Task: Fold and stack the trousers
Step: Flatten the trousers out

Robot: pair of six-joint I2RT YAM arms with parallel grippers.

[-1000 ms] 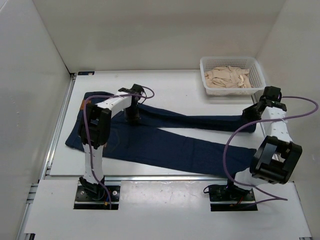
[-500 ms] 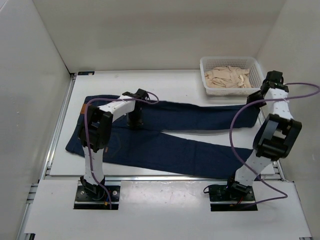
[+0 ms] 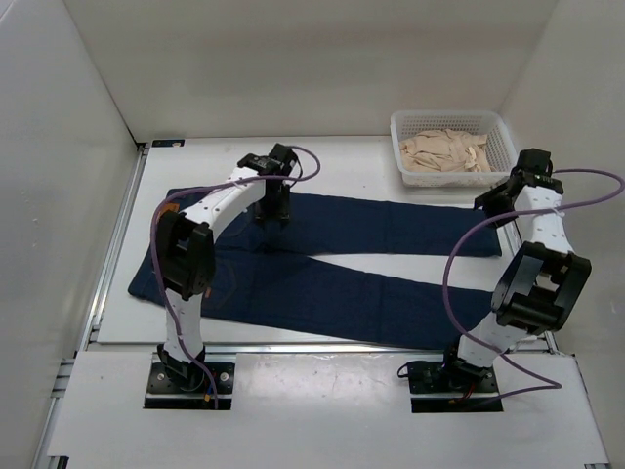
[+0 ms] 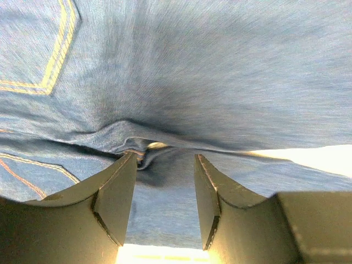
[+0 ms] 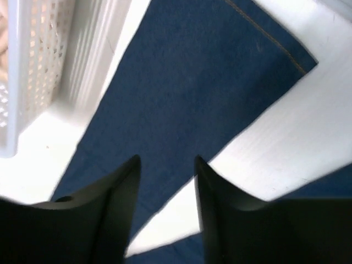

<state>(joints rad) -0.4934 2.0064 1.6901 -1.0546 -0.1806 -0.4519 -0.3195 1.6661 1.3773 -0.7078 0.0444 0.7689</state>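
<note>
While the trousers (image 3: 332, 288) lie flat on the white table (image 3: 332, 161), legs splayed rightward, the left gripper (image 4: 165, 160) hovers over the crotch and the right gripper (image 5: 166, 162) over the far leg beside the basket (image 3: 402, 147); both jaws stand apart, holding nothing.

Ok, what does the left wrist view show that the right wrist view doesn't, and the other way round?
Only the left wrist: yellow pocket stitching and a bunched fold of denim just ahead of the left gripper. Only the right wrist: the white basket wall and a leg hem with its tan stitch line, beyond the right gripper. Both: the dark blue trousers, a strip of white table, and jaws apart with nothing between them.
</note>
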